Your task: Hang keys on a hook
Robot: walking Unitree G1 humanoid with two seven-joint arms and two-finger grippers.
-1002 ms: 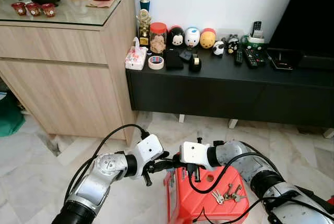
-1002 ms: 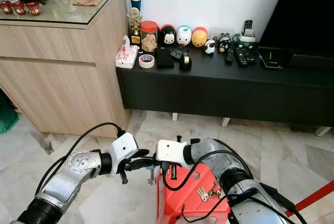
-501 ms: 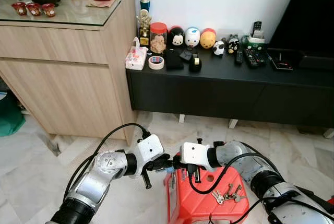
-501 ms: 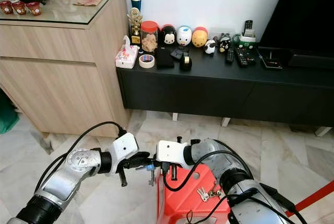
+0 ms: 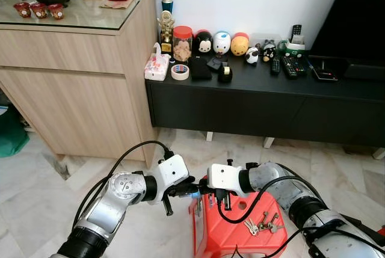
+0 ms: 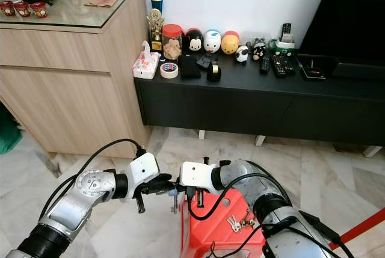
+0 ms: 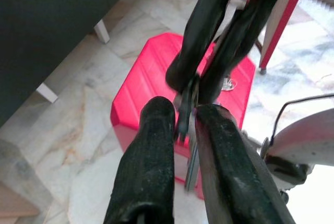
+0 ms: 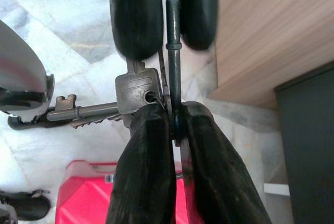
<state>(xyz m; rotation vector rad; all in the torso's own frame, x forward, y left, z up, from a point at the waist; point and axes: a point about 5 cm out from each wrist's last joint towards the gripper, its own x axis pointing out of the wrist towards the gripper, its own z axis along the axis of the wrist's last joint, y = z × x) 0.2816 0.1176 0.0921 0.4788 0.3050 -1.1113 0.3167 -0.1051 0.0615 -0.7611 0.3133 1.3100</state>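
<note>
Marble floor, red stool [image 5: 240, 228] below: left end effector [image 5: 187, 190] and right end effector [image 5: 203, 189] both pinch one key bunch [image 8: 130, 96] mid-air; uncoordinated release risks dropping it, no hook visible.

A stool [image 5: 240, 228] stands on the floor [image 5: 36, 186] before a low console [image 5: 264, 98], spare keys [image 5: 263, 224] on it; a cabinet [image 5: 72, 71] stands left of the console.
</note>
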